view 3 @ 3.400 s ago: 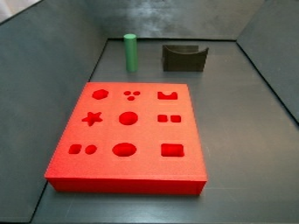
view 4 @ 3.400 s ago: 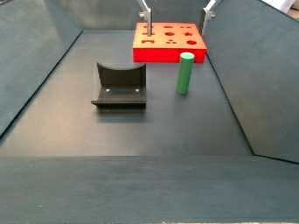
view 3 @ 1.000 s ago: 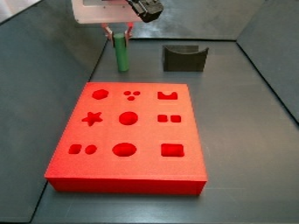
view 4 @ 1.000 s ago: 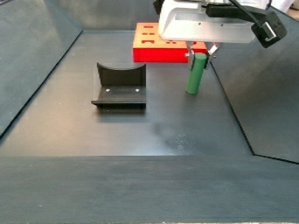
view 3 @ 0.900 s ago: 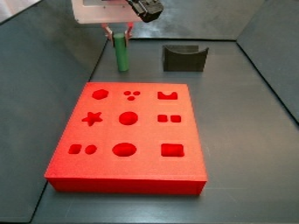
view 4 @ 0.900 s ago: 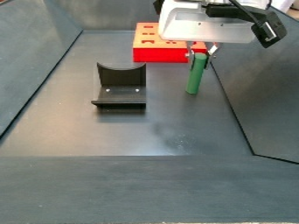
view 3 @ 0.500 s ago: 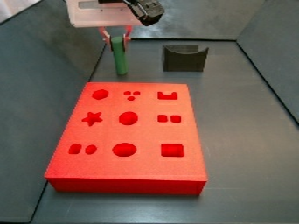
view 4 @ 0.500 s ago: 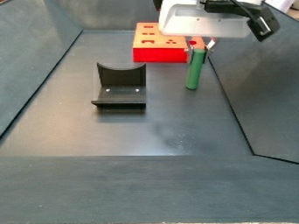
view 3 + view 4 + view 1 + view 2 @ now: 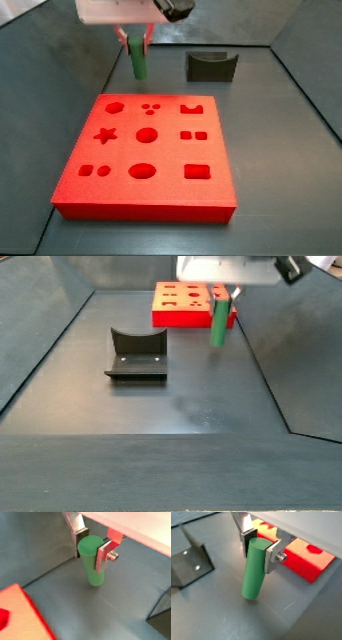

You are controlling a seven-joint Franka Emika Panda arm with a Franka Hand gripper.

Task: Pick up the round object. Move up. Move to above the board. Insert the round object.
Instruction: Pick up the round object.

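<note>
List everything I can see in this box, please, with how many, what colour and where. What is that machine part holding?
Round object: one, green cylinder peg, upright, held near its top between the fingers, beyond the board's far end in a side view.
Board: one, bright red, flat on the floor, with cut-out holes of circles, a star, squares and dots.
Fixture: one, dark grey L-shaped bracket on a base plate, standing on the floor apart from the board.
Floor: dark grey, with grey walls around.
Gripper: one, silver fingers with dark pads, shut on the round object.

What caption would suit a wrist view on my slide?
End effector shut on the upper end of the green peg, with the red board behind and the fixture off to one side.
</note>
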